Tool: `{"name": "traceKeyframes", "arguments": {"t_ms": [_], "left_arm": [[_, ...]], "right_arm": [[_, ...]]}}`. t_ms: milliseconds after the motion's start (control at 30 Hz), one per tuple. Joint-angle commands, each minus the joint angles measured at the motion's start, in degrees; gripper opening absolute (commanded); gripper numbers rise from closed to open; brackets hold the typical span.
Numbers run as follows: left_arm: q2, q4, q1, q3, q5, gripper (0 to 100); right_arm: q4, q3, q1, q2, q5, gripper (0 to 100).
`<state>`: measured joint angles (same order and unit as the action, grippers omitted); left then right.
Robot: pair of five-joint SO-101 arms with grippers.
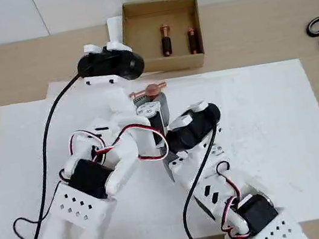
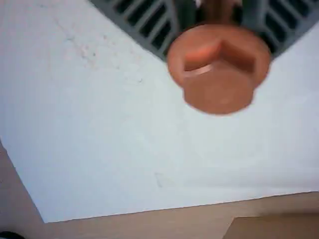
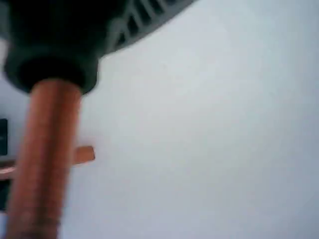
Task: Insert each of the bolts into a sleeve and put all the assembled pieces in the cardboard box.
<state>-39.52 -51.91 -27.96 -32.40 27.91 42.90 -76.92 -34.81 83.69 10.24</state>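
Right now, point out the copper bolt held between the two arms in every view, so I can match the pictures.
High view: the bolt, head showing just below the cardboard box, above the meeting jaws.
Left wrist view: its head, close up, shaft running back between grey jaws.
Right wrist view: its threaded shaft, sticking out of the black sleeve.
Shared landmark: the white paper sheet beneath.

White plastic arms [image 1: 77,213] carry black servo motors [image 1: 108,67], black cables [image 1: 45,148] and red wires [image 1: 147,157].
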Motion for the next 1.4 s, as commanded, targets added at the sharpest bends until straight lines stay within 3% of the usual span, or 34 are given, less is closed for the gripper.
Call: {"name": "traceKeyframes", "arguments": {"t_ms": [0, 567, 1367], "left_arm": [[0.1, -0.9, -0.4, 3.6, 0.5, 1], [0.4, -1.1, -0.4, 3.5, 3.7, 1], [0.5, -9.1, -2.5, 3.4, 3.4, 1]], "right_arm": [[-1.2, 0.4, 0.0, 0.9, 0.4, 0.4], [-1.2, 0.4, 0.0, 0.9, 0.4, 0.4], [-1.2, 0.4, 0.0, 0.9, 0.4, 0.4]]}}
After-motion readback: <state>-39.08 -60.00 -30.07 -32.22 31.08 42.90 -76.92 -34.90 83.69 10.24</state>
